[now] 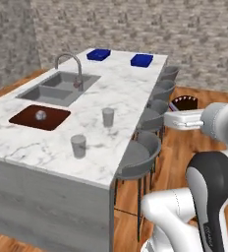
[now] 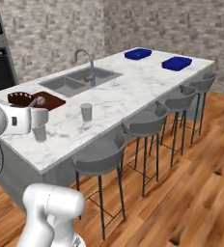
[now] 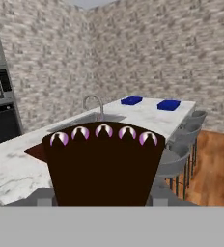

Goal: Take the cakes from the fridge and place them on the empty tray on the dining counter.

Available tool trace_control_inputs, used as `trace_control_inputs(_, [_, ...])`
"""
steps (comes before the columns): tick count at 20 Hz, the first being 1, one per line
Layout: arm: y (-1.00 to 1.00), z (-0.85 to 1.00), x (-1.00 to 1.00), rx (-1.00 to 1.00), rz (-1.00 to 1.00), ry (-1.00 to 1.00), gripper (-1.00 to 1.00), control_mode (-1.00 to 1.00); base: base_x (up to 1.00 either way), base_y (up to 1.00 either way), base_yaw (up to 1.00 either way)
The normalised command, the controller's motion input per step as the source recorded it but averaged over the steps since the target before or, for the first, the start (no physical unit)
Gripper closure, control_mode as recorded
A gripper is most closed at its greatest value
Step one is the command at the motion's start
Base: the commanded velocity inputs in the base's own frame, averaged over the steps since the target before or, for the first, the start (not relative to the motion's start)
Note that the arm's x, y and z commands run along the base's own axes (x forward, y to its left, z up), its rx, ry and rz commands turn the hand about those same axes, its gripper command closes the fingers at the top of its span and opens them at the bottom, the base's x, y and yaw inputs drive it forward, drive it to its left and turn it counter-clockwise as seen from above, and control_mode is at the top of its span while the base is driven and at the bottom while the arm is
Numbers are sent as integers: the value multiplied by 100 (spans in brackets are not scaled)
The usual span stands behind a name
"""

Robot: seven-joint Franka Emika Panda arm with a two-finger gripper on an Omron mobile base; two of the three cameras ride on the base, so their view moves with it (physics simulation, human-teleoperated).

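- Seemingly for carrying, the tool is partly open, clamped on a cake, held beside the stools, off the counter's long edge.
- Up close the cake is a dark-brown wedge with pinkish-purple dollops.
- Two blue trays sit at the counter's far end, well apart from it.

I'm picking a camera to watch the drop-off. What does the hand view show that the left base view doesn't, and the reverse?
Hand view: a black oven by the left wall, and the cake up close with its purple dollops. Left base view: two grey cups and a silver ball on the board. Both: the cake, two blue trays, tap and marble counter.
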Motion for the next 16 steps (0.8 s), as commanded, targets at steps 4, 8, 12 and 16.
trace_control_inputs(4, [0, 0, 0, 0, 0, 0, 100, 100, 11, -100, 37])
trace_control_inputs(8, [0, 0, 0, 0, 0, 0, 100, 100, -4, -100, 42])
trace_control_inputs(12, [0, 0, 0, 0, 0, 0, 100, 100, -17, -100, 47])
trace_control_inputs(16, [0, 0, 0, 0, 0, 0, 100, 100, -19, -100, 47])
